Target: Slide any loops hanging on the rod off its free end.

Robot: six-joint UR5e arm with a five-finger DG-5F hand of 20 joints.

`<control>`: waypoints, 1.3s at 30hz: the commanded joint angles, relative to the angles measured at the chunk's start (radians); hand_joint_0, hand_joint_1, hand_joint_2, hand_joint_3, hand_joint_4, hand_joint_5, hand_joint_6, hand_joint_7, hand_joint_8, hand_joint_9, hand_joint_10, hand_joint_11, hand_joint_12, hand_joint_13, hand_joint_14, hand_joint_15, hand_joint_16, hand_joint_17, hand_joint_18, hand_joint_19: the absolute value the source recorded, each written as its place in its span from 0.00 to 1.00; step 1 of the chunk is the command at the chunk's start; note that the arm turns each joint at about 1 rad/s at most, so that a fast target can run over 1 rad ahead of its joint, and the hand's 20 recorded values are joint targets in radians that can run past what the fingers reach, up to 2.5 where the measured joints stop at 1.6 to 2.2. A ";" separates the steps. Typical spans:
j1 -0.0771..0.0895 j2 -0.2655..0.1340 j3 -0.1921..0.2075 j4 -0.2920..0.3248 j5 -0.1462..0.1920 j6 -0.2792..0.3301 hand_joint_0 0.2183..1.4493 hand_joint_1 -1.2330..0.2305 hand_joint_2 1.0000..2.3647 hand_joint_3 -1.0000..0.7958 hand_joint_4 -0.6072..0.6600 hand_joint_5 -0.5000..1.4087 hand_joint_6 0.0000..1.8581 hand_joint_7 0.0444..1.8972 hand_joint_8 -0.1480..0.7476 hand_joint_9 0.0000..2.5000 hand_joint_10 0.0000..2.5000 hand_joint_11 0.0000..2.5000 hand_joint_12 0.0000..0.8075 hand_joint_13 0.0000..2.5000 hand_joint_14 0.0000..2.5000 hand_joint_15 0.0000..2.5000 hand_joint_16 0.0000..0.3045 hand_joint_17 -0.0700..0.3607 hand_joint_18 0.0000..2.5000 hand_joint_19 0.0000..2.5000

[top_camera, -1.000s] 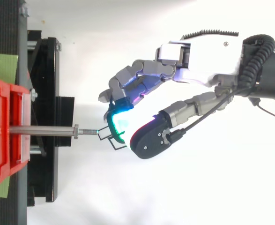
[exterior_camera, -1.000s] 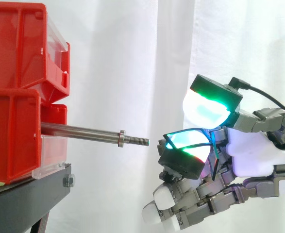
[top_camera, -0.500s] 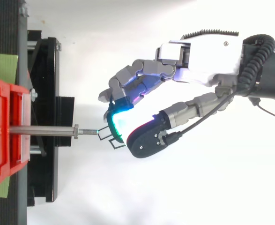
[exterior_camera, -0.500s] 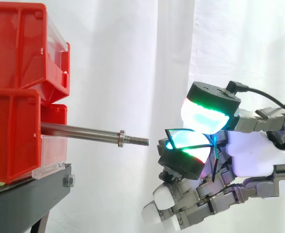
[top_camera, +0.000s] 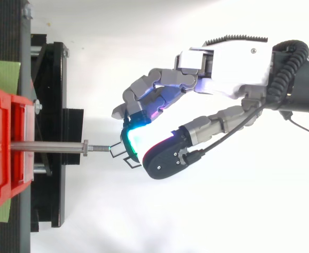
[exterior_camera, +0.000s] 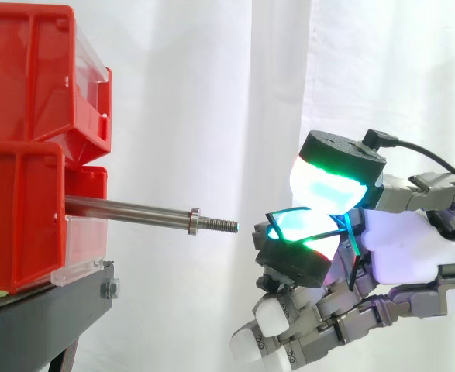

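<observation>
Hovering at right, opposite the red bins point(exterior_camera: 25, 155) at frame left, the hand point(exterior_camera: 405, 256) faces the bare-looking rod point(exterior_camera: 126, 209) at centre, its fingers point(exterior_camera: 332, 182) pinching a thin dark loop point(exterior_camera: 303, 220) just clear of the free end, so the job looks done.

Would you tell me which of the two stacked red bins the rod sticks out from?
The lower red bin: the rod leaves at its level, under the upper red bin, pointing toward the hand pinching the loop.
</observation>
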 commanded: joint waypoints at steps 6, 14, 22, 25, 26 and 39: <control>0.003 0.000 0.001 -0.009 0.025 0.002 0.30 0.36 0.02 0.45 0.51 0.16 0.46 0.70 0.50 0.37 0.00 0.08 0.30 0.21 0.00 0.00 0.13 0.36 0.15 0.00; 0.002 0.000 0.000 -0.071 0.008 -0.002 0.30 0.37 0.01 0.44 0.52 0.16 0.46 0.69 0.51 0.37 0.00 0.07 0.29 0.21 0.00 0.00 0.13 0.36 0.15 0.00; -0.024 0.074 -0.017 -0.214 -0.074 -0.022 0.31 0.37 0.01 0.44 0.52 0.16 0.46 0.69 0.50 0.37 0.00 0.08 0.30 0.22 0.00 0.00 0.13 0.36 0.15 0.00; -0.029 0.134 -0.115 -0.215 -0.067 -0.019 0.31 0.37 0.01 0.42 0.52 0.16 0.46 0.69 0.48 0.36 0.00 0.09 0.30 0.22 0.00 0.00 0.13 0.36 0.15 0.00; -0.029 0.141 -0.129 -0.206 -0.063 -0.019 0.32 0.38 0.01 0.40 0.52 0.16 0.46 0.68 0.47 0.35 0.00 0.09 0.30 0.22 0.00 0.00 0.13 0.36 0.15 0.00; -0.017 0.163 -0.149 -0.155 0.040 -0.004 0.36 0.44 0.00 0.28 0.47 0.14 0.45 0.62 0.39 0.38 0.01 0.17 0.29 0.24 0.00 0.00 0.13 0.36 0.17 0.00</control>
